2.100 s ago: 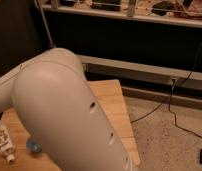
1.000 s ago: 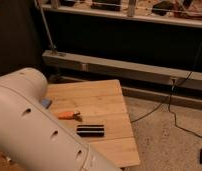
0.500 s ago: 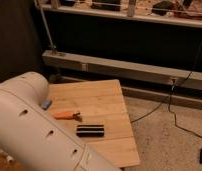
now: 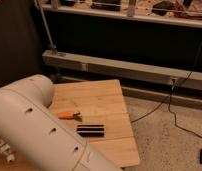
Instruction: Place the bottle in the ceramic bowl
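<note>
In the camera view, we see the robot's big white arm [image 4: 39,130] filling the lower left and covering the near left part of the wooden table [image 4: 101,97]. The gripper is out of frame, somewhere past the arm, so we cannot tell whether it is wide, narrow or holding anything. On the table's middle lies an orange-handled tool [image 4: 68,115], and just nearer on the table a short black bar [image 4: 90,130]. At the table's far left, peeking out beside the arm, we make out a small whitish shape, seemingly the bottle [image 4: 4,149], mostly hidden. Right of the table, a dark cable [image 4: 159,107] trails over the speckled floor.
</note>
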